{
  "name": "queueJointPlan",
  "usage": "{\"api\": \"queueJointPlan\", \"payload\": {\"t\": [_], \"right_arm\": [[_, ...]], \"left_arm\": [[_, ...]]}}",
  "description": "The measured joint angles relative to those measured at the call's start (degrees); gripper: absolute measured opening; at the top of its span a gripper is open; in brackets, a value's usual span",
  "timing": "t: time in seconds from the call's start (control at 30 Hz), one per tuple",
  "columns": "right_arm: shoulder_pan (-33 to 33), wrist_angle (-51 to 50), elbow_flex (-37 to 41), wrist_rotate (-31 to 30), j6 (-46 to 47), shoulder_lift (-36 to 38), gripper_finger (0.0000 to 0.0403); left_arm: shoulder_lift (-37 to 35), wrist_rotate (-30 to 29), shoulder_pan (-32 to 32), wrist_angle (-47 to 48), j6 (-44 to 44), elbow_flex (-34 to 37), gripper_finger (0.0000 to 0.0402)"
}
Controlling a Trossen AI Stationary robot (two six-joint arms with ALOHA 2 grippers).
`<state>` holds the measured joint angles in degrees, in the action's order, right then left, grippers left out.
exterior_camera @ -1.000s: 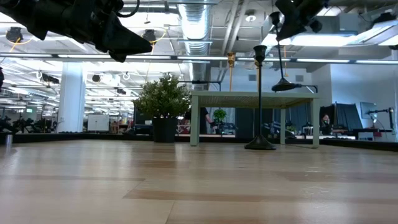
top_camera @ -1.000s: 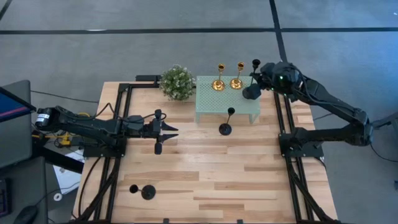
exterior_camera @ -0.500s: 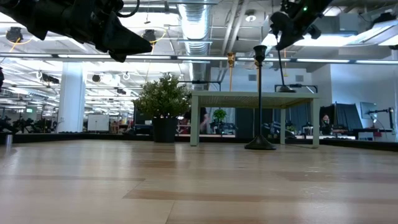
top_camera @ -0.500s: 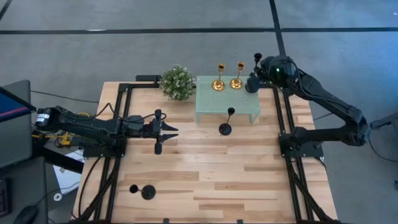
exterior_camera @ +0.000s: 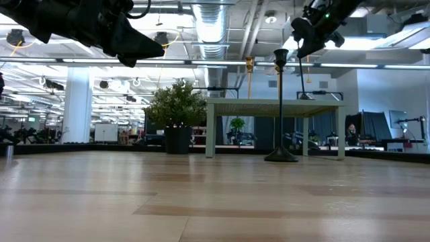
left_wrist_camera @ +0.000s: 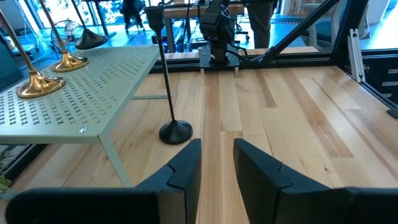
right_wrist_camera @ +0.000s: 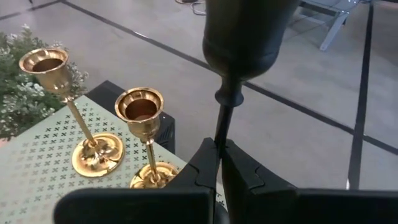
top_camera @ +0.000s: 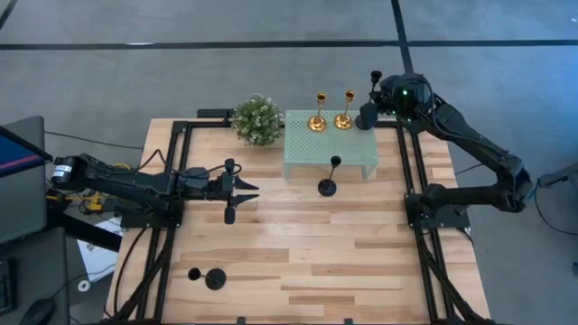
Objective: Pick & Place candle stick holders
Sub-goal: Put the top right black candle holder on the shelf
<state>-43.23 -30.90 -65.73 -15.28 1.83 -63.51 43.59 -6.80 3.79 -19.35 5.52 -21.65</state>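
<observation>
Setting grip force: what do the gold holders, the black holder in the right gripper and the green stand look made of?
Gold holders: polished metal, likely brass; mirror-like glints. Black holder: matte, probably painted metal. Green stand: perforated sheet, likely painted metal. Right gripper is clamped on the black stem.

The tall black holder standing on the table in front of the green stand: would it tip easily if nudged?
Probably. The black holder has a long thin stem above a small disc base, so a push near its cup would likely topple it. It looks rigid, likely metal, and its thin stem gives little to grip.

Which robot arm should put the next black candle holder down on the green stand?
The right one. The right gripper already grips a black candle holder over the green stand, beside the gold holders. The left gripper is empty.
</observation>
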Motion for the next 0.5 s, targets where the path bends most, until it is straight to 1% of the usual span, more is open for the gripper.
{"api": "queueJointPlan", "payload": {"t": [0.5], "right_arm": [[-1.2,0.1,0.0,0.5,0.1,-1.7,0.0]], "left_arm": [[0.0,0.0,0.0,0.0,0.0,0.0,0.0095]]}}
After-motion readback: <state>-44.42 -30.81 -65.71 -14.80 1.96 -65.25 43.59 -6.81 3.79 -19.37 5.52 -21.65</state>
